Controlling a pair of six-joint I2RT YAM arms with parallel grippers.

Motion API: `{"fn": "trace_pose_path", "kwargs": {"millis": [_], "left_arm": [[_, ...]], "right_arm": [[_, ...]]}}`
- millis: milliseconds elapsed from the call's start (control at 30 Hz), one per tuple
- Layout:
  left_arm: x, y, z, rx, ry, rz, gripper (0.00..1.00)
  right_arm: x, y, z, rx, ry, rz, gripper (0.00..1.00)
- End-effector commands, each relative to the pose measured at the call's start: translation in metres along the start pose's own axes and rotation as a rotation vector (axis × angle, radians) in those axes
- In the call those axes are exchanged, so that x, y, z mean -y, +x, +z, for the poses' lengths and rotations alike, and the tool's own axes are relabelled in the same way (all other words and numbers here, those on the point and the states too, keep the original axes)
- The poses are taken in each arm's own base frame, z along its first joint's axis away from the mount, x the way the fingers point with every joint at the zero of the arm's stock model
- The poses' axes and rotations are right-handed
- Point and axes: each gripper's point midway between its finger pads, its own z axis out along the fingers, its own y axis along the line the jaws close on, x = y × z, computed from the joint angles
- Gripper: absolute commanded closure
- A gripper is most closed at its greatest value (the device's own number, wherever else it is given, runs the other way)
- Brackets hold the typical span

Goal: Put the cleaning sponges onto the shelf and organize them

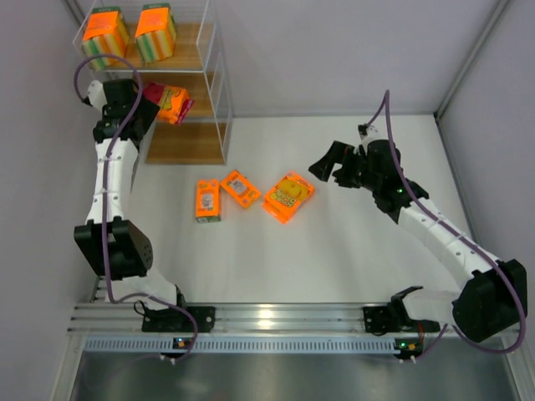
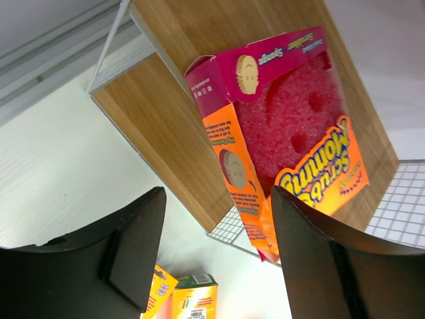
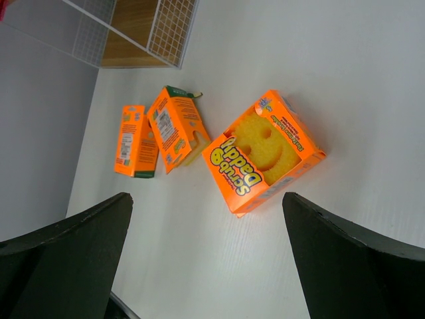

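At the far left, the shelf [image 1: 184, 144] carried two striped packs [image 1: 105, 35] [image 1: 156, 32] on its top board and a pink pack [image 2: 292, 126] on the middle one. The left gripper [image 2: 218, 194] stood spread at that pack, one finger just beside its lower corner (no pinch visible). Rightward, on the table [image 1: 351, 251], lay two small packs [image 1: 208, 200] [image 1: 241, 188] and an orange pack [image 1: 289, 197], its window showing a smiling sponge. The right gripper [image 3: 206, 199] hung wide apart near it. The packs looked light, thin card over soft foam that would probably dent, so they seemed best taken across the narrow sides.
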Motion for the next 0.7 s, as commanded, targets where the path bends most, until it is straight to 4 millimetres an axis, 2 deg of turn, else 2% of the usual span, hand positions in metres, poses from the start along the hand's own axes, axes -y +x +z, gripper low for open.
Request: {"fn": "trace_pose_path", "kwargs": {"millis": [0,33,133,233,367,400,433,467,500,667], "left_arm": [[0.021,-0.035,-0.045,0.096,0.104,0.046,0.29],[0.028,-0.042,-0.055,0.109,0.136,0.052,0.28],[0.045,-0.04,-0.069,0.073,0.226,0.106,0.26],[0.057,-0.021,-0.078,-0.001,0.32,0.203,0.26],[0.058,0.019,-0.079,-0.045,0.347,0.43,0.23],[0.049,0.031,-0.075,-0.052,0.319,0.498,0.22],[0.045,0.03,-0.076,-0.035,0.298,0.519,0.21],[0.049,0.041,-0.08,-0.027,0.29,0.558,0.21],[0.044,0.05,-0.077,-0.041,0.277,0.574,0.22],[0.03,0.042,-0.071,0.003,0.195,0.589,0.22]], "right_arm": [[-0.008,-0.017,-0.01,0.058,-0.036,-0.023,0.01],[-0.008,-0.015,-0.009,0.051,-0.039,-0.024,0.01],[-0.008,-0.012,-0.008,0.037,-0.046,-0.017,0.01],[-0.007,-0.007,-0.007,0.028,-0.048,-0.011,0.01],[-0.006,-0.005,-0.008,0.027,-0.047,-0.011,0.01],[-0.006,-0.004,-0.008,0.021,-0.048,-0.017,0.01],[-0.007,-0.004,-0.009,0.014,-0.055,-0.021,0.0],[-0.007,-0.003,-0.009,0.008,-0.056,-0.026,0.01],[-0.007,-0.001,-0.01,-0.002,-0.055,-0.032,0.01],[-0.007,-0.004,-0.012,0.001,-0.047,-0.046,0.01]]}}
